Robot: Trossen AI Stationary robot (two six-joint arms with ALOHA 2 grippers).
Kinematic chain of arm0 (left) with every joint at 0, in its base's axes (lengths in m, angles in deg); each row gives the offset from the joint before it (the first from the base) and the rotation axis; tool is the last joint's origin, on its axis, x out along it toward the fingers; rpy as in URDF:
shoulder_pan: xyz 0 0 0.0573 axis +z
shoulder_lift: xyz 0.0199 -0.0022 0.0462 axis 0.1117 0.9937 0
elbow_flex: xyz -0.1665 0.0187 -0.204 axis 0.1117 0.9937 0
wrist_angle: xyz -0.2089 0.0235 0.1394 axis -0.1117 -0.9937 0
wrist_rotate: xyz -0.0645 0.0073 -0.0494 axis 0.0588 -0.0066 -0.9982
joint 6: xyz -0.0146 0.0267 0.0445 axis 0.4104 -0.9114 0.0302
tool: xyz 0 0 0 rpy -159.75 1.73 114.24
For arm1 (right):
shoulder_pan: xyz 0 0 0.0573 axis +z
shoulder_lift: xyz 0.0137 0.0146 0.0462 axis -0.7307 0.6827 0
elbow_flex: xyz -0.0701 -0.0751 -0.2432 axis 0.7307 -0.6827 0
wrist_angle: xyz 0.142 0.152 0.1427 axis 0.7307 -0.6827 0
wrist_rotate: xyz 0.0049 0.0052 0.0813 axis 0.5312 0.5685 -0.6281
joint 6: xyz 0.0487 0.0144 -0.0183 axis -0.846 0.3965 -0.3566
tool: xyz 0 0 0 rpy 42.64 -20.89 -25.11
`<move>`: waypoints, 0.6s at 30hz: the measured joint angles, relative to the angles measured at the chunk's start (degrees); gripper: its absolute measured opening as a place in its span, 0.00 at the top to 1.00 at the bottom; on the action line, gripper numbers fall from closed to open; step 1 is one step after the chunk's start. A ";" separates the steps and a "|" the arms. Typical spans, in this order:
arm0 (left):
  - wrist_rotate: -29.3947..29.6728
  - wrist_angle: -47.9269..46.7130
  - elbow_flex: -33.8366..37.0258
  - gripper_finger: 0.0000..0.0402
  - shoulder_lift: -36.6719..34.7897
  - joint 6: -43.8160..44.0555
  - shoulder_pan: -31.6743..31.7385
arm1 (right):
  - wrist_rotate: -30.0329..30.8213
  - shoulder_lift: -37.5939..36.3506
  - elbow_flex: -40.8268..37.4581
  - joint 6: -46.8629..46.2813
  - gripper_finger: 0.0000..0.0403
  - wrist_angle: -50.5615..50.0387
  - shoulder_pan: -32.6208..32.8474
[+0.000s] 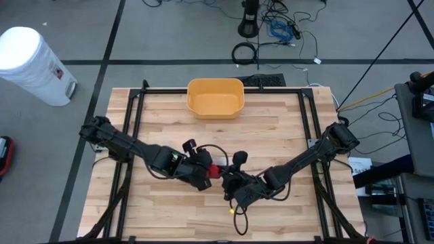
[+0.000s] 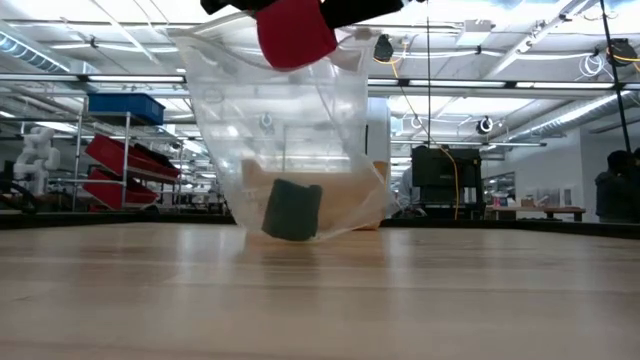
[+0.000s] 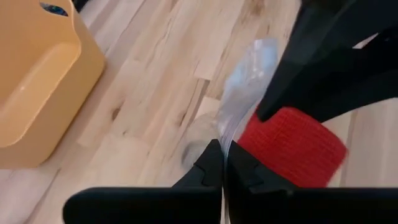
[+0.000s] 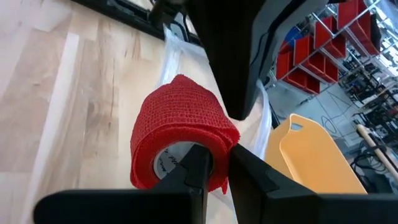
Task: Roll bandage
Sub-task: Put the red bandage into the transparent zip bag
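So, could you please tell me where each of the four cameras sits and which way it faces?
High view: above the table, looking straight down; both arms show, meeting over the red bandage roll.
Low view: at table-top height, looking level at the clear plastic bag; the red roll and dark arm parts at the top.
Left wrist view: on the left arm, looking past the left pincer, shut on the bag's edge.
Right wrist view: on the right arm; the right pincer grips the roll.
All four views share the roll.

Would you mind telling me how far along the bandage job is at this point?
Done: a dark roll already sits inside the clear bag. In hand: the left tool pinches the bag's edge, while the right tool grips the red bandage roll at the bag's mouth. Left: dropping the red roll in and releasing.
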 joint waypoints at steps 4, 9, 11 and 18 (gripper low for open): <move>2.06 0.12 0.00 1.00 -0.04 0.02 -0.72 | 0.06 0.02 0.00 2.29 0.90 3.80 -0.01; 2.27 0.78 -0.03 1.00 -0.09 1.19 -0.74 | -0.20 0.02 0.00 6.12 0.90 9.99 0.15; 2.27 0.80 -0.04 1.00 -0.09 1.38 -0.72 | -0.27 0.02 0.00 6.42 0.90 10.20 0.04; 2.49 0.49 -0.04 1.00 -0.09 1.03 -1.05 | -0.51 0.02 0.00 4.59 0.90 6.46 -1.26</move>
